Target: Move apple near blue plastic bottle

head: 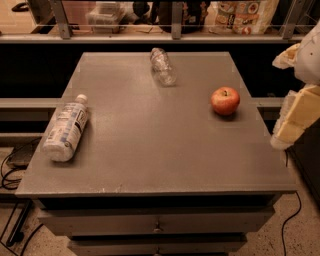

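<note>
The red apple [225,100] with yellowish patches stands upright on the right side of the grey table [150,150]. The blue plastic bottle [65,129], clear with a white cap and a white-and-blue label, lies on its side near the table's left edge, cap pointing away. My gripper [295,119] hangs at the right edge of the view, just off the table's right side, to the right of the apple and a little nearer. It holds nothing that I can see.
A smaller clear label-less bottle [163,66] lies at the back middle of the table. A shelf with a rail and packaged goods [240,15] runs behind. Drawers [157,225] sit below the tabletop. Cables [10,170] lie on the floor at left.
</note>
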You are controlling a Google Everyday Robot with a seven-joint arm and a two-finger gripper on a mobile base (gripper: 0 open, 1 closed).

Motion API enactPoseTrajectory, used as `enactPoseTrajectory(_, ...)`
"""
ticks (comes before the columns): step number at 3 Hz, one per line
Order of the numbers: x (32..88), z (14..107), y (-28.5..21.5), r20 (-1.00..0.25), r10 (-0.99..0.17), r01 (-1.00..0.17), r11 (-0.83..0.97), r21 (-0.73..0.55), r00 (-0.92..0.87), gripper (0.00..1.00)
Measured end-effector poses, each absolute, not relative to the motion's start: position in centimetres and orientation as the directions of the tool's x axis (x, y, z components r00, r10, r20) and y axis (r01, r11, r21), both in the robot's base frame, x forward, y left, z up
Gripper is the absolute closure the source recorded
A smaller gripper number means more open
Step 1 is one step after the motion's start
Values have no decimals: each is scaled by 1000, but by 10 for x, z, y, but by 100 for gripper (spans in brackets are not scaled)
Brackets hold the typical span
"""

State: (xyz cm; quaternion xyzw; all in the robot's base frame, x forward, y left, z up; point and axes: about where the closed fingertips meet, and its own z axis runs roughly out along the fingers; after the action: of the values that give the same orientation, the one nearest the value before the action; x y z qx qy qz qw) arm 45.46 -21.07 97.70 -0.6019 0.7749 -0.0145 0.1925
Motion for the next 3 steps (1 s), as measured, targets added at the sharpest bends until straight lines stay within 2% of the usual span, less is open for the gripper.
enactPoseTrajectory(1, 489, 972, -199, -434, -886, -920, 294, -260, -160, 0)
enactPoseTrajectory(2, 532, 970, -186, -519, -846, -906, 311, -288, -125, 0)
enactPoseTrajectory(3, 536, 969, -186, -524, -843, -903, 315, -292, -125, 0)
